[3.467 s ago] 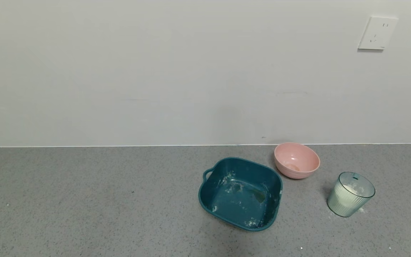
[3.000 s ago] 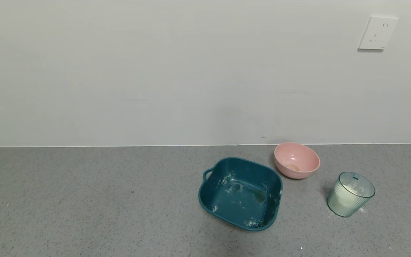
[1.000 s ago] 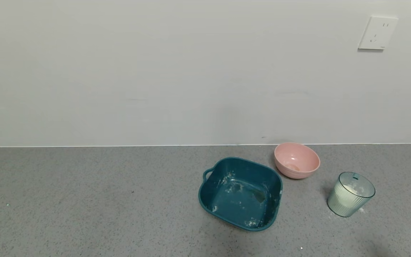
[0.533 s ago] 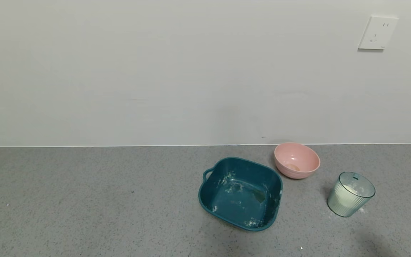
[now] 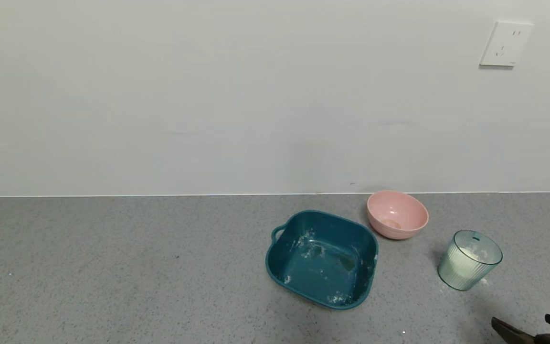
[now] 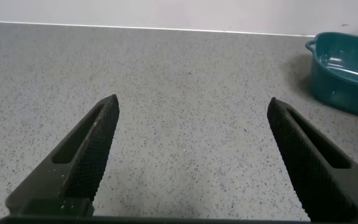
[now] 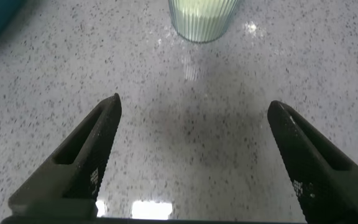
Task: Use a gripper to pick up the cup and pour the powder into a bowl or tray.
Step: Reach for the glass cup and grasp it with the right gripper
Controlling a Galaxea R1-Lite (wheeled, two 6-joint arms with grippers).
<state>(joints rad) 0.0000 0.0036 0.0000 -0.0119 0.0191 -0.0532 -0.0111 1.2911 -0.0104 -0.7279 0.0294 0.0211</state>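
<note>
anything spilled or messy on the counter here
A little. White powder residue streaks the floor of the teal tray, and a few white specks lie on the counter beside the base of the cup. The cup stands upright with its powder inside.

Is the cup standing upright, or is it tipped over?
Upright: the cup stands on its base on the counter, rim up, with powder inside.

Kitchen-like: speckled grey counter (image 5: 112,267), wall socket (image 5: 505,44)
</note>
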